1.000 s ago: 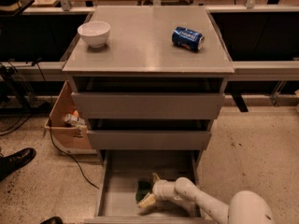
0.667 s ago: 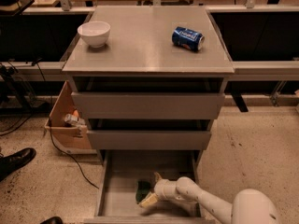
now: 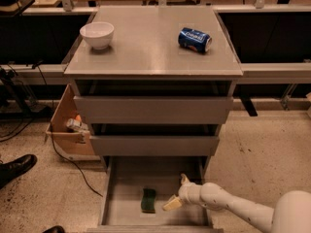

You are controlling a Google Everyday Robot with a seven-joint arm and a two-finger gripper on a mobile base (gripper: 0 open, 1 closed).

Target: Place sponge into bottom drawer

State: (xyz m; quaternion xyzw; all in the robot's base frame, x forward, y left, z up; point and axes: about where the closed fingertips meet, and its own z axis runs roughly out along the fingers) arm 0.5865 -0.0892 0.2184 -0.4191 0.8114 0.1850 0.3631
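Where a second ago the tool was down on the sponge, it has now let go: the sponge lies on its own, dark green side up, on the floor of the bottom drawer, towards the near edge. The tool sits just to the right of it inside the same drawer, fingers spread apart with nothing between them (one finger points up and away, the other angles down towards the sponge without touching it). The white arm reaches in from the near right corner.

The grey table above looks as before: a white bowl at its far left, a blue soda can lying on its side at the far right, well apart. Beneath it, the top drawer and the middle drawer are each pulled out a little, less than the bottom one. On the speckled floor to the left stands an open cardboard box with a few small items I cannot make out, and nearer still a black shoe.
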